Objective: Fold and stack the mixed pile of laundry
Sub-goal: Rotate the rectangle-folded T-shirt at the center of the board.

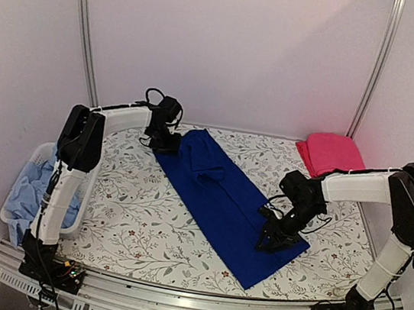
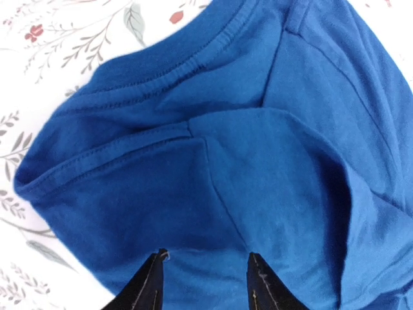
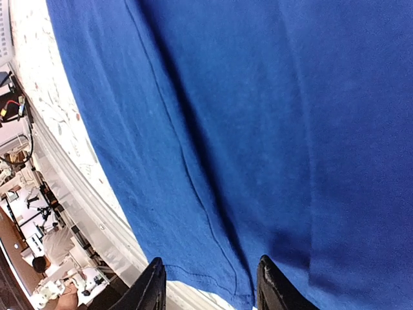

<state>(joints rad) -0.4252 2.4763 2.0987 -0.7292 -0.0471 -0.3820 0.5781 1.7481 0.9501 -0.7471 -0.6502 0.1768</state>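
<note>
The royal-blue shirt (image 1: 224, 196) lies folded into a long strip, diagonal across the floral table cover. My left gripper (image 1: 164, 143) is at its far collar end. In the left wrist view the ribbed collar and a folded sleeve of the shirt (image 2: 226, 129) fill the frame, and the gripper (image 2: 206, 254) is open with its fingers spread just over the cloth. My right gripper (image 1: 272, 237) is at the near hem end, on the strip's right edge. It (image 3: 210, 259) is open over the shirt's (image 3: 258, 129) hem corner. A red-pink garment (image 1: 331, 153) lies folded at the back right.
A white perforated basket (image 1: 37, 153) stands at the left table edge with a light-blue shirt (image 1: 28, 192) in it. The floral table cover (image 1: 129, 213) shows bare to the left of the strip. A metal rail (image 1: 193, 307) runs along the near edge.
</note>
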